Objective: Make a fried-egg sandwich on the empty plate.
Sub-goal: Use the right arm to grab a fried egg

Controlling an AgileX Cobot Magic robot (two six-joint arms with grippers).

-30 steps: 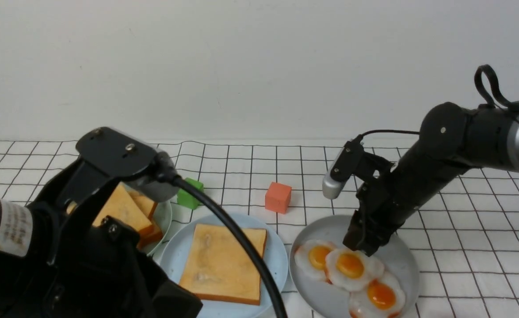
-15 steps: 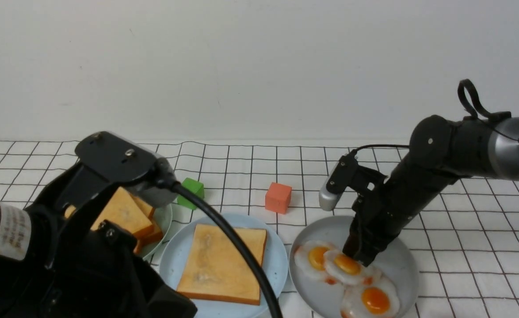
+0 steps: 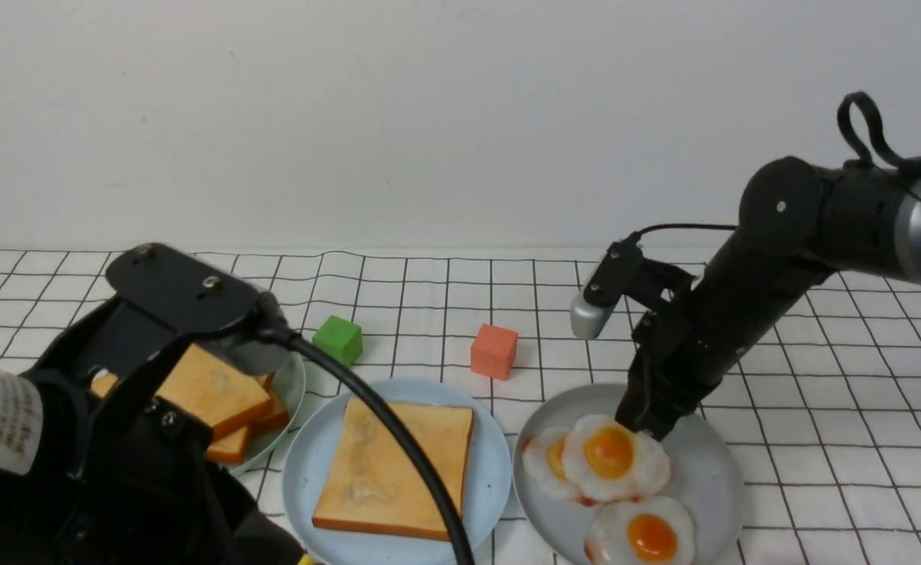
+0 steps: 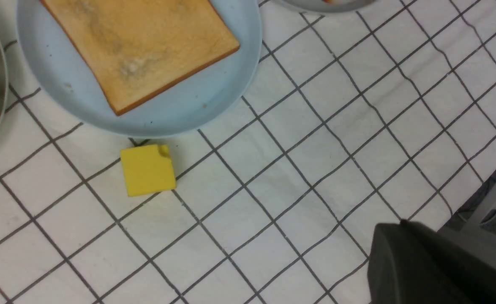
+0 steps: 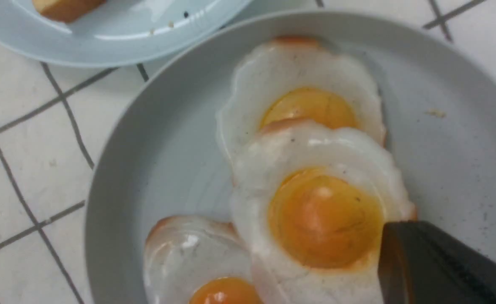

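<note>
Front view | right tool (image 3: 639,426) — closed, pinching fried egg (image 3: 611,463) | tool higher than before

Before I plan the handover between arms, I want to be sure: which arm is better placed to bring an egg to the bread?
Probably the right: its gripper is at the top egg, while the left arm hangs by the near side of the blue plate.
</note>
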